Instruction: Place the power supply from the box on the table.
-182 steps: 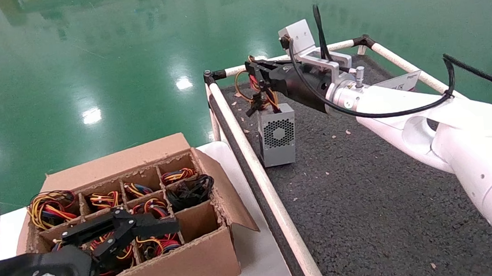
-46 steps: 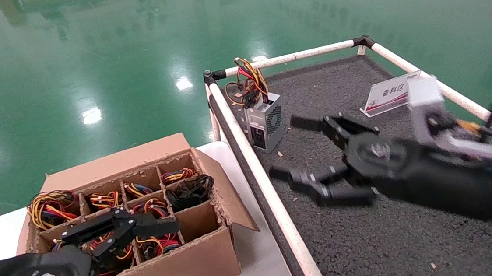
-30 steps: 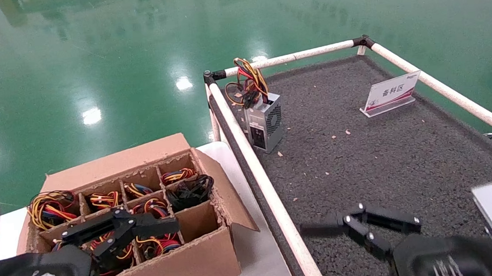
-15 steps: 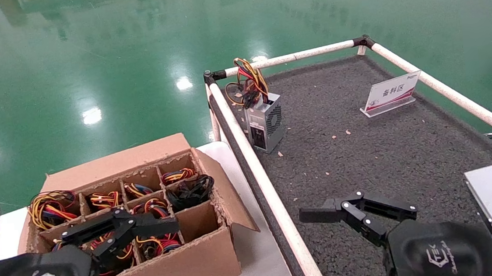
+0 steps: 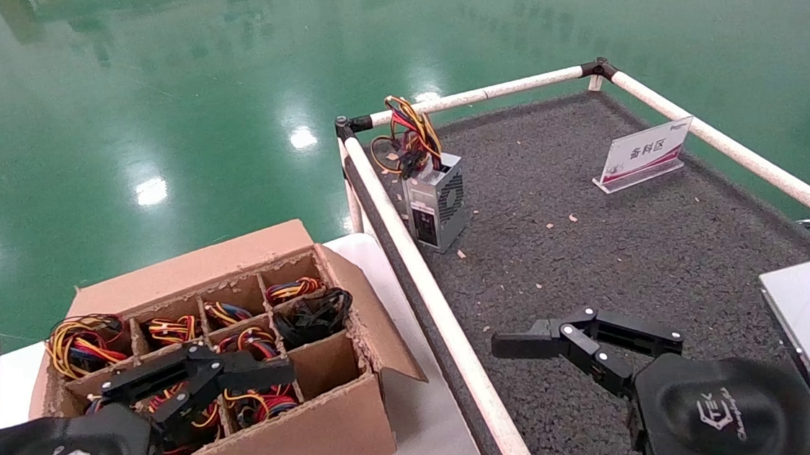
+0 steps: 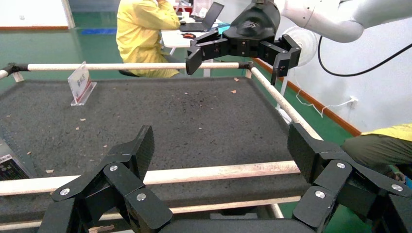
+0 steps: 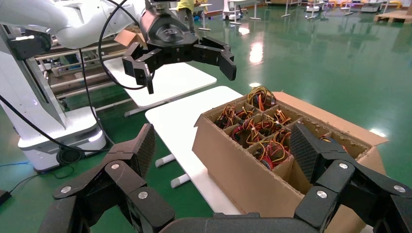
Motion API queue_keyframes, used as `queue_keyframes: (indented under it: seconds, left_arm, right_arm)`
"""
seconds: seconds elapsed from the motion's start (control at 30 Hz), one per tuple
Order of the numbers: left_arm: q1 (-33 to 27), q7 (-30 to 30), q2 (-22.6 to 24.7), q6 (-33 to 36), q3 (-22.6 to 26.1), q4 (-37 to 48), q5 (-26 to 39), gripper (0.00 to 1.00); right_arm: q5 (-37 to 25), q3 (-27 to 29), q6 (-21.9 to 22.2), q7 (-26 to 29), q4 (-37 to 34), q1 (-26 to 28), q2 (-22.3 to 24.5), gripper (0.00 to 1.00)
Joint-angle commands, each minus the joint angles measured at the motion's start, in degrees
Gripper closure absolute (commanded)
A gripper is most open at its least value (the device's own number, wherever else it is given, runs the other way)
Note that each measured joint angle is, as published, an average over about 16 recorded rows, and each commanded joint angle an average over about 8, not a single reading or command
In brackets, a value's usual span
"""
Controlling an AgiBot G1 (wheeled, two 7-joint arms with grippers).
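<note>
The power supply [image 5: 437,207] stands upright on the table [image 5: 595,256] near its far left corner, its coloured wires sticking up, nothing touching it. A corner of it shows in the left wrist view [image 6: 9,167]. The box [image 5: 284,439] sits at lower left with wire bundles in its compartments, and also shows in the right wrist view [image 7: 252,160]. My right gripper [image 5: 587,340] hangs open and empty over the table's near part, well back from the power supply. My left gripper [image 5: 200,377] hovers open and empty over the box.
White pipe rails [image 5: 424,291] frame the table between the box and the mat. A small sign stand [image 5: 641,154] sits at the far right of the mat. The box rests on a white tabletop [image 5: 412,408]. Green floor lies beyond.
My right gripper let go of the power supply, which now stands turned by the rail, and drew back open to the table's near edge. The left arm has not moved.
</note>
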Motion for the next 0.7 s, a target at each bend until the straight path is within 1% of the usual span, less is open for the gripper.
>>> queue_keyframes:
  seconds: [0.03, 0.7]
  left_arm:
    - [0.00, 0.00, 0.00, 0.00, 0.00, 0.00, 0.00, 0.00]
    - [0.00, 0.00, 0.00, 0.00, 0.00, 0.00, 0.01, 0.00]
  right_arm:
    - [0.00, -0.03, 0.05, -0.01, -0.06, 0.04, -0.04, 0.00]
    - [-0.01, -0.13, 0.19, -0.07, -0.23, 0.14, -0.15, 0.00]
